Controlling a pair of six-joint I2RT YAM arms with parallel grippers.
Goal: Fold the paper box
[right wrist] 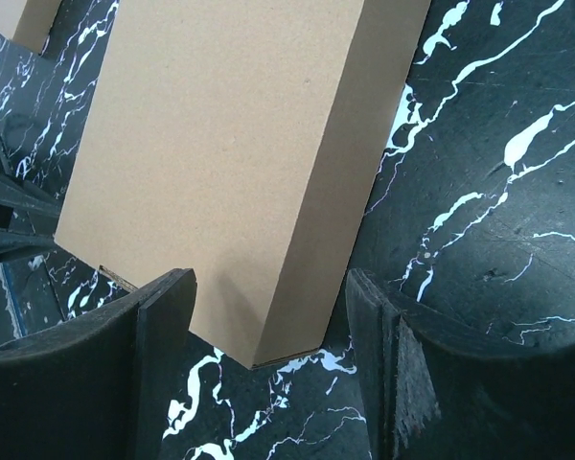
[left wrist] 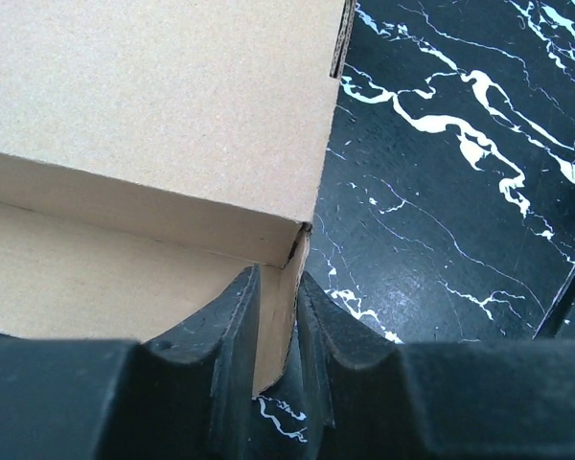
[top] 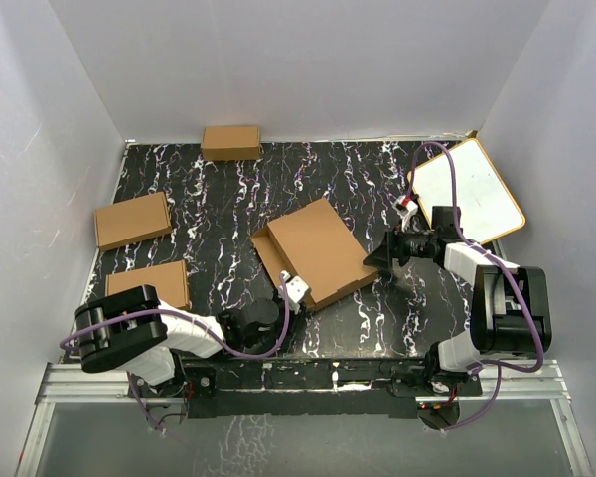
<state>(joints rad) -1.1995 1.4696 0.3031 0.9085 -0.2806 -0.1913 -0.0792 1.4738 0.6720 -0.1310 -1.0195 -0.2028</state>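
The paper box (top: pixel 318 248) lies in the middle of the black marbled table, partly folded, with its broad lid panel laid over the top. My left gripper (top: pixel 290 291) is at the box's near left corner. In the left wrist view the gripper (left wrist: pixel 276 326) is closing on a thin upright side wall of the box (left wrist: pixel 153 115). My right gripper (top: pixel 377 260) is at the box's right corner. In the right wrist view it (right wrist: pixel 266 297) is open, its fingers (right wrist: pixel 163 326) on either side of the box corner (right wrist: pixel 230 163) without touching it.
Three small ready-made brown boxes stand at the back (top: pixel 231 142), at the left (top: pixel 132 220) and at the near left (top: pixel 149 285). A white board with a tan rim (top: pixel 469 191) lies at the back right. White walls enclose the table.
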